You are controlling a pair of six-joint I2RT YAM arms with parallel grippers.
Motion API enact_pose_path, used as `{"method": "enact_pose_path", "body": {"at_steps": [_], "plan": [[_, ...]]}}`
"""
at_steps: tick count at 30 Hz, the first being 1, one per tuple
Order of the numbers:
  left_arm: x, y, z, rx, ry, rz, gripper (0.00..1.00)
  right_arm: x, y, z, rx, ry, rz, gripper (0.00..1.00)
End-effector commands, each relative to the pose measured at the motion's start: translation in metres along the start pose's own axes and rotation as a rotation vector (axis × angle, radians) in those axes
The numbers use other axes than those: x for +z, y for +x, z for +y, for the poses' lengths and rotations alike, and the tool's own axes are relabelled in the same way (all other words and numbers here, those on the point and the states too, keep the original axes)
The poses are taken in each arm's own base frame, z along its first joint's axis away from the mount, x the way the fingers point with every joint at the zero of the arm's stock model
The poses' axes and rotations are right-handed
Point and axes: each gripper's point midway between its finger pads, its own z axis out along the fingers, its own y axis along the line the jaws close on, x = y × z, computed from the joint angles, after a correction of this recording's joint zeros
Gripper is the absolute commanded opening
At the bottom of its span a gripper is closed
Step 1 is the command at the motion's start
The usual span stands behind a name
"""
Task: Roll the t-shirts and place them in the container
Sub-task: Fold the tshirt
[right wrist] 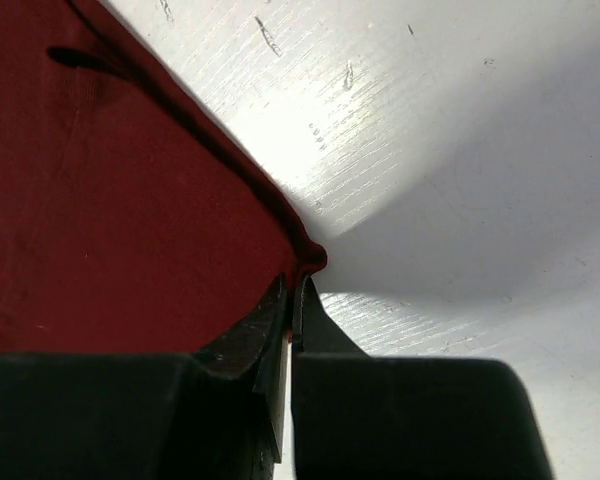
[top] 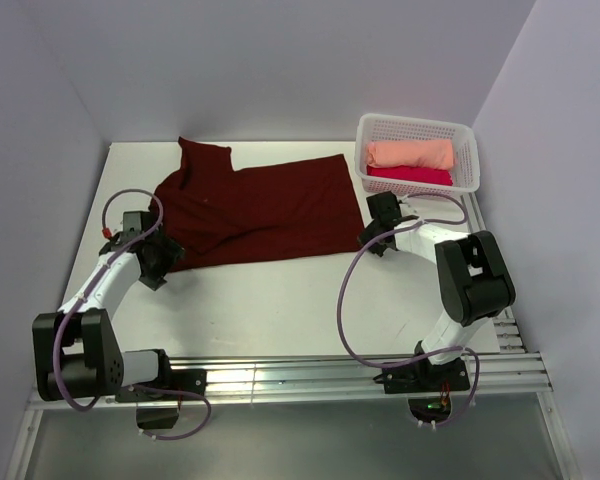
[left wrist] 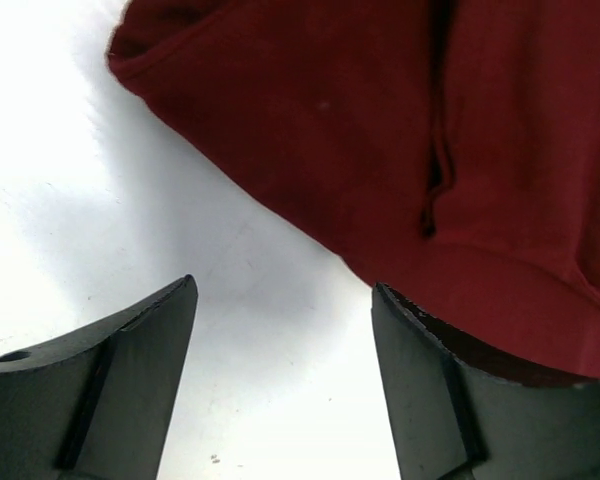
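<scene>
The maroon t-shirt (top: 250, 205), soft, light and limp, lies spread on the desk (top: 280, 300) and is best taken by its hem corners: the right end effector (right wrist: 292, 285) pinches one corner tightly, the left end effector (left wrist: 283, 285) stands wide open, empty, at the opposite edge.

Dark maroon t-shirt (top: 255, 205) lies spread flat; peach t-shirt (top: 410, 153) and crimson-pink t-shirt (top: 412, 176) sit folded in basket (top: 467, 160).
</scene>
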Motion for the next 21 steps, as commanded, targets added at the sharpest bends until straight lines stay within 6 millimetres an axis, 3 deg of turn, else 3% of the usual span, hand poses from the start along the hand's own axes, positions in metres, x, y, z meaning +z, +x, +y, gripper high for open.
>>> {"method": "enact_pose_path", "body": {"at_steps": [1,6,11,16,21], "plan": [[0.007,-0.009,-0.006,-0.065,0.051,-0.015,0.75,-0.003,-0.012,-0.002,0.019,0.028,-0.053,0.00],[0.014,-0.017,0.001,-0.119,0.047,-0.049,0.69,-0.009,-0.012,-0.009,0.025,0.031,-0.071,0.00],[0.024,-0.011,0.013,-0.138,0.017,-0.057,0.59,-0.010,-0.007,-0.015,0.025,0.025,-0.074,0.00],[0.036,-0.007,0.020,-0.158,-0.011,-0.056,0.56,-0.010,-0.005,-0.014,0.020,0.012,-0.069,0.00],[0.038,-0.017,0.021,-0.185,-0.026,-0.105,0.54,-0.011,-0.005,-0.015,0.018,0.011,-0.073,0.00]]}}
